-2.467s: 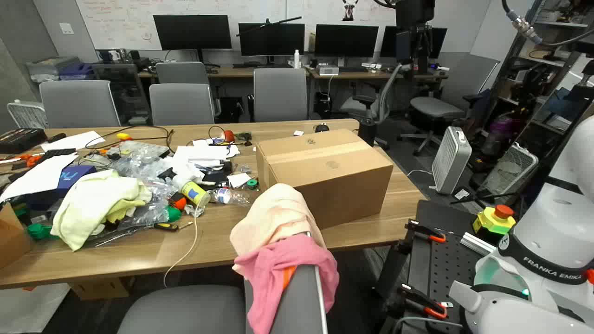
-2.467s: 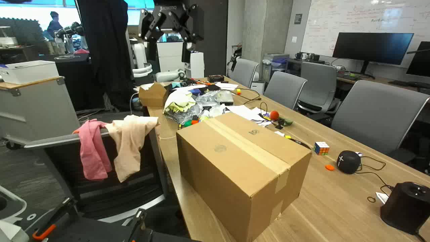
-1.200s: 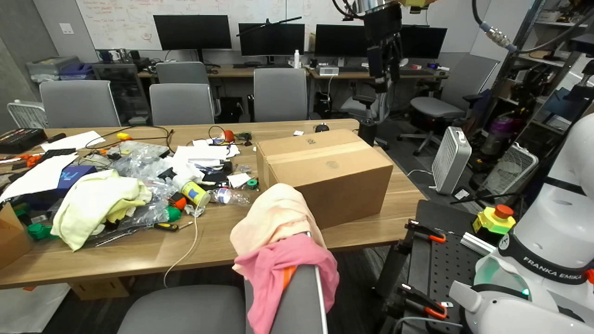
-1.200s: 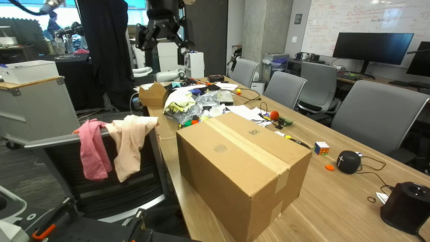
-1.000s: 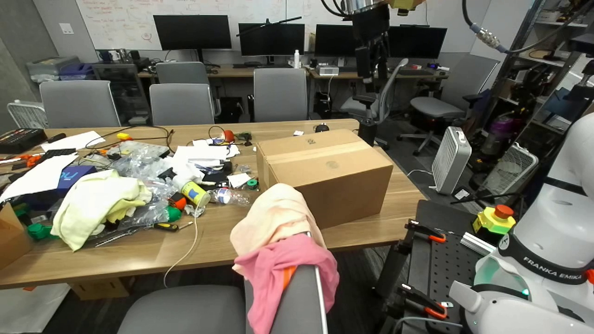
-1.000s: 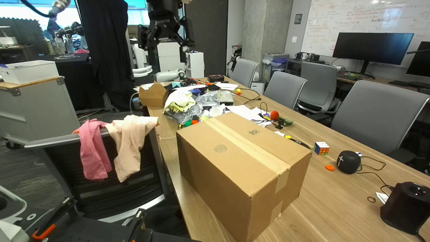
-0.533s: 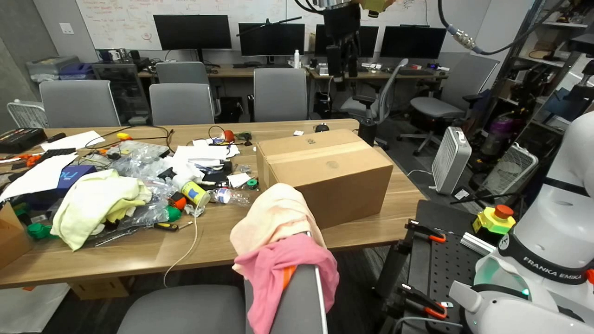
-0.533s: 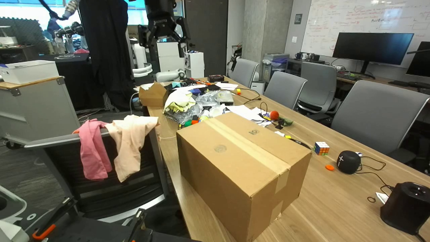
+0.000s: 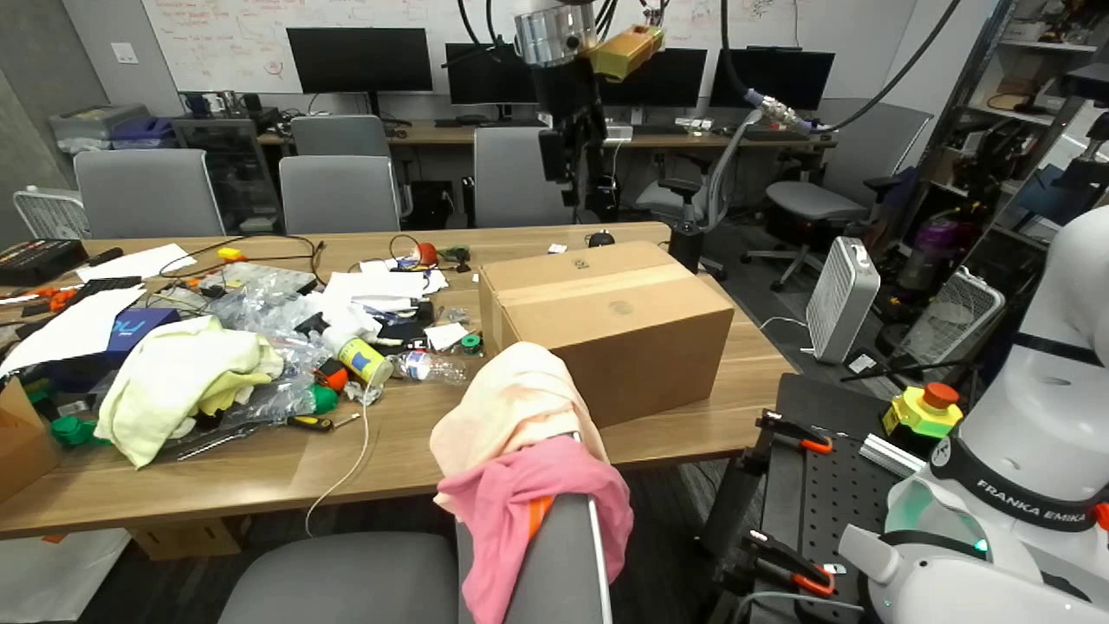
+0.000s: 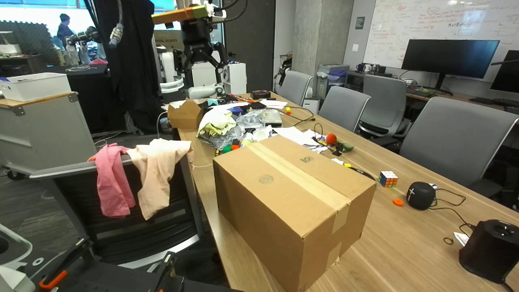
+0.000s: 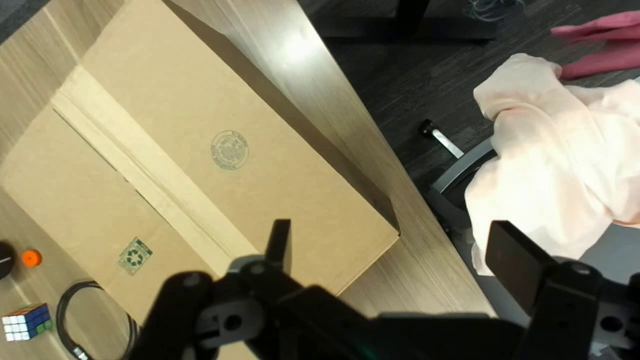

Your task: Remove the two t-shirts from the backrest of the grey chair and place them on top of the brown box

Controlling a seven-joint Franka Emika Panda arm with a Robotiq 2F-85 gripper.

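In the wrist view the gripper (image 11: 392,250) points down with its jaws spread wide, released. The box (image 11: 300,190) lies beyond them, mostly left of the gap, one corner showing between the fingers; the table (image 11: 420,277) shows just past that corner. The peach shirt (image 11: 555,165) is right of the gap, partly hidden by one finger, and the pink shirt (image 11: 610,45) lies farther from the jaws, at the upper right. The cube (image 11: 25,322) is well left of the jaws, past the box. In an exterior view the jaws hang higher than the chair (image 9: 563,555), and from that side their gap cannot be judged. Both shirts drape over its back, below the jaws and well apart from them, pink overlapping peach; the box stands on the table below the jaws too, and the yellow cloth (image 9: 186,373) lies far to their left. In an exterior view with the white bin (image 10: 36,87) well left of the jaws, the two fingers show apart. The shirts hang from the chair low and left of the jaws, peach the nearer; the box is low and right of them, taped top facing up.
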